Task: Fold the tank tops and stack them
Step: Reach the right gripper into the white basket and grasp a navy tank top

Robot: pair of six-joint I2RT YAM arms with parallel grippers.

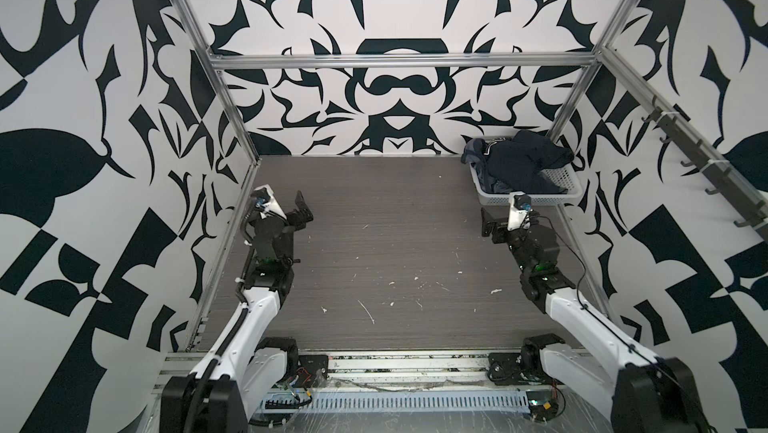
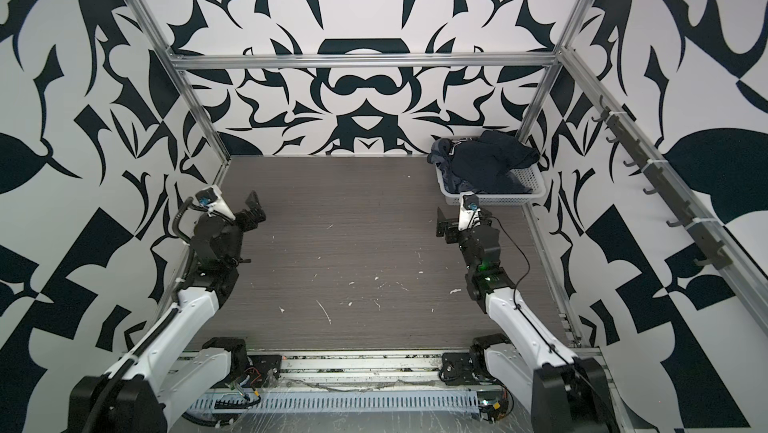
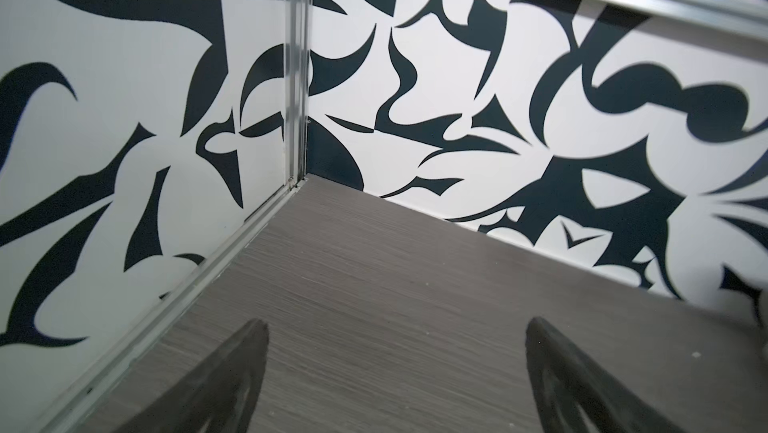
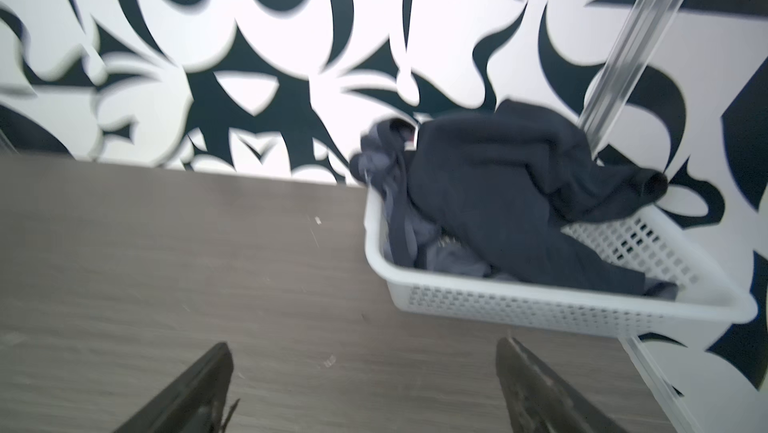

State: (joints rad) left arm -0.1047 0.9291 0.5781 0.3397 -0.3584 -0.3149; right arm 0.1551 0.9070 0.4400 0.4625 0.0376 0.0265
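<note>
1. Dark navy tank top (image 1: 528, 160): crumpled, unfolded, lying uppermost in the basket (image 1: 540, 199). Part of it spills over the basket's far rim.
2. Slate-blue tank top (image 1: 473, 154): bunched under and beside the navy one. It drapes over the basket's side towards the middle of the tabletop (image 1: 395, 223). Its print is not legible.
3. Basket: white perforated plastic, standing in the far right corner of the tabletop, against the patterned walls.
4. Left pincer (image 1: 303, 208): jaws spread wide, nothing between them. It is above the left side of the tabletop, well apart from the basket.
5. Right pincer (image 1: 488, 225): jaws spread wide and empty, just in front of the basket and not touching it. The right wrist view is blurred.
6. Tabletop: grey wood grain with scattered white flecks.
</note>
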